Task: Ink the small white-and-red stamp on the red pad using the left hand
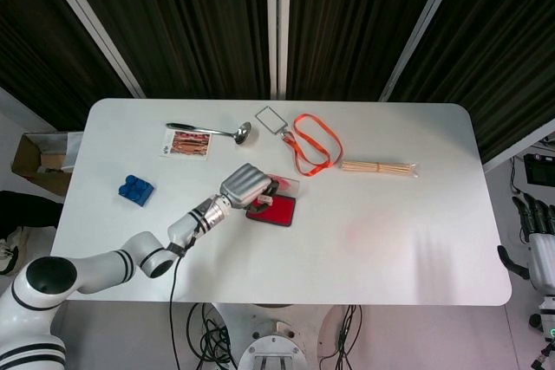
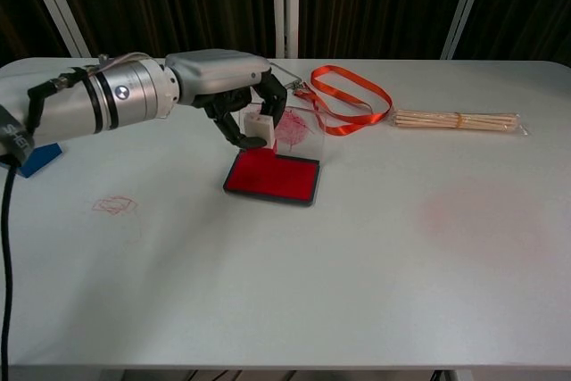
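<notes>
Looking down from the head view, the left hand [image 1: 244, 185] sits near the middle of the white table [image 1: 416, 240], its fingers curled around the small white-and-red stamp [image 1: 263, 202], which shows just at the hand's right edge over the red pad [image 1: 279, 211]; whether the stamp touches the pad cannot be told from above. Far of the hand lie a metal ladle [image 1: 212, 132], a picture card [image 1: 186, 143], a clear badge holder [image 1: 270, 118] and an orange lanyard [image 1: 310, 145], with a bundle of wooden sticks [image 1: 378, 166] to the right and a blue block [image 1: 134, 190] to the left. The right hand [image 1: 536, 236] hangs off the table's right end, its fingers straight and close together, holding nothing. From the chest view, the left hand [image 2: 234, 100] pinches the stamp [image 2: 259, 127] between thumb and fingers, holding it above the far left part of the pad [image 2: 277, 178], clear of its surface, and a faint red print [image 2: 114, 205] marks the table at the near left
</notes>
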Tool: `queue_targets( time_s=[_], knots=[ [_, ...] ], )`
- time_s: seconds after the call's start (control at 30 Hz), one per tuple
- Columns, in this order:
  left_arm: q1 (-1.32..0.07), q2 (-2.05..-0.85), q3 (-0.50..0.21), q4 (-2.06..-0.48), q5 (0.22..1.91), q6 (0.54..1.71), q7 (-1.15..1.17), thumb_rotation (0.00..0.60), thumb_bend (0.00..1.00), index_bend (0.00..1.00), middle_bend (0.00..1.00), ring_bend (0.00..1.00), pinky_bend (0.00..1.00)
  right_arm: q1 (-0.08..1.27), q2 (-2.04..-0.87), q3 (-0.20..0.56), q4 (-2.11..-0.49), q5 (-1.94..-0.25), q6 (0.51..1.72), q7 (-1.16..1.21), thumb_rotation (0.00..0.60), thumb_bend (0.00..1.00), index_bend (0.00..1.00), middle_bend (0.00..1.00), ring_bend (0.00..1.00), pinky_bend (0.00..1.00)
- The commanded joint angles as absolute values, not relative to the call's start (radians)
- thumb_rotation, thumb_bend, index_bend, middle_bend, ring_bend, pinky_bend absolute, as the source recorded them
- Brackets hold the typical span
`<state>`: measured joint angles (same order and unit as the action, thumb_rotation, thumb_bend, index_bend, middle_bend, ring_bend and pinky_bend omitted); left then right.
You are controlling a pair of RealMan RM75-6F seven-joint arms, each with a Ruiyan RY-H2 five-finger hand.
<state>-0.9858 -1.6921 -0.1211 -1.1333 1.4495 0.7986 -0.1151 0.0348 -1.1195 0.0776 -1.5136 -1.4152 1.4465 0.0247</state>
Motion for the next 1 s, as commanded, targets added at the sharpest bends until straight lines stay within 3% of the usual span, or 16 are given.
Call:
queue_targets(
  time_s=[0.03, 0.33, 0.47, 1.0],
  knots=[
    [-0.922, -1.557, -0.112, -1.279, 1.428, 0.852, -0.077, 0.6, 0.42, 0.6, 0.58, 0.88, 0.97, 0.036, -1.121, 0.076, -1.513, -1.419, 1.446, 0.024, 0.6, 0.23, 0.0, 0.0, 0.0, 0.0],
    [-0.768, -1.395, 0.005, -1.432, 1.455, 0.956, -0.07, 0.6, 0.42, 0.6, 0.58, 0.88, 0.97, 0.043, -1.128, 0.074, -1.52, -1.423, 1.438, 0.006, 0.6, 0.23, 0.0, 0.0, 0.0, 0.0],
    [-0.714, -1.417, 0.058, -1.368, 1.479, 0.978, -0.088, 0.6, 0.42, 0.6, 0.59, 0.88, 0.97, 0.05, -1.133, 0.072, -1.525, -1.423, 1.426, -0.009, 0.6, 0.23, 0.0, 0.0, 0.0, 0.0],
    [-0.649, -1.539, 0.094, -1.142, 1.557, 1.023, -0.244, 0.6, 0.42, 0.6, 0.59, 0.89, 0.97, 0.051, -1.121, 0.071, -1.561, -1.408, 1.422, -0.054, 0.6, 0.23, 0.0, 0.0, 0.0, 0.0]
  ],
)
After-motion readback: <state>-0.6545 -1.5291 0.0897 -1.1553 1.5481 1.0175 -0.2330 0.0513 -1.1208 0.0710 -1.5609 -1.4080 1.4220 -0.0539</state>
